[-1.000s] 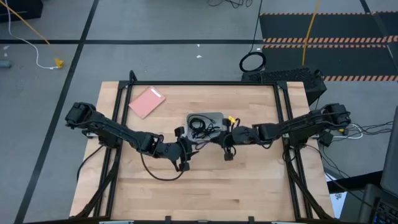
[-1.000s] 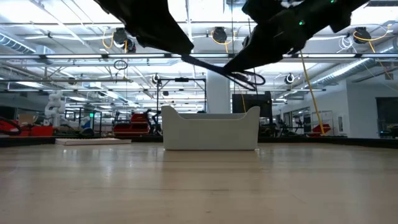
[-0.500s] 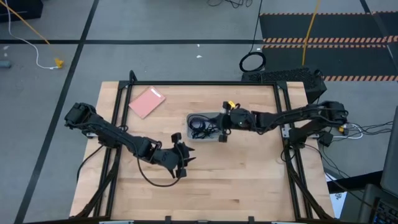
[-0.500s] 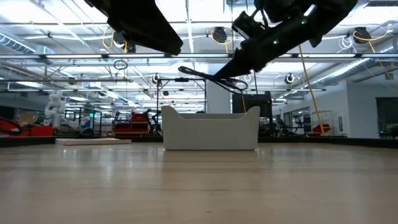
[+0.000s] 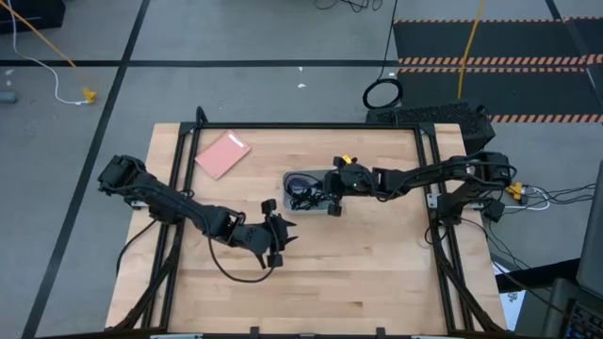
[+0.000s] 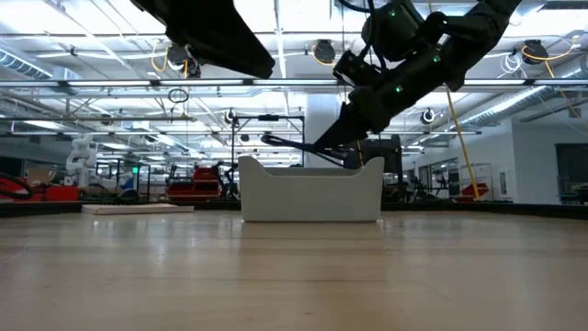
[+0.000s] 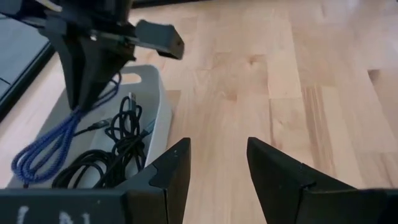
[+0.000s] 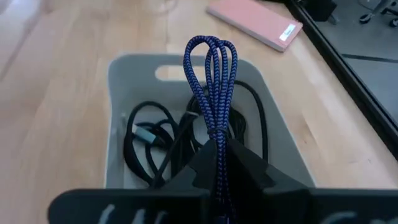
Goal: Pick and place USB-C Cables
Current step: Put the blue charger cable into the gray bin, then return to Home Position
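My right gripper [image 5: 332, 194] is shut on the purple-blue USB-C cable [image 8: 210, 81] and holds it over the grey tray [image 5: 323, 176], which stands mid-table toward the far edge. The tray also shows in the low view [image 6: 310, 193]. Two dark cables [image 7: 121, 146] lie coiled on the tray floor [image 8: 158, 140], one showing a silver plug; I cannot tell black from brownish-black. My left gripper [image 5: 275, 240] is open and empty, over bare wood on the near-left side of the tray, its fingers [image 7: 171, 174] pointing right, past the tray's near side. My right gripper pinches the purple-blue cable's folded bundle [image 8: 217, 142] between its two fingers, which slant down from the table's right. Several strands run side by side through the pinch. The looped end [image 8: 210, 50] sticks out ahead of the fingers over the tray [image 7: 59, 140]; whether it touches the tray I cannot tell.
A flat pink pad [image 5: 222, 154] lies on the table's far-left part. A thick black cable ring [image 5: 382, 93] sits on the floor beyond the far edge. Black frame rails run along both table sides. Open wood lies along the near half [image 5: 358, 273].
My right gripper has carried the purple-blue cable toward the far edge, above the tray, and has come down toward its rim. My left gripper has drawn back a little toward the near edge, away from the tray.
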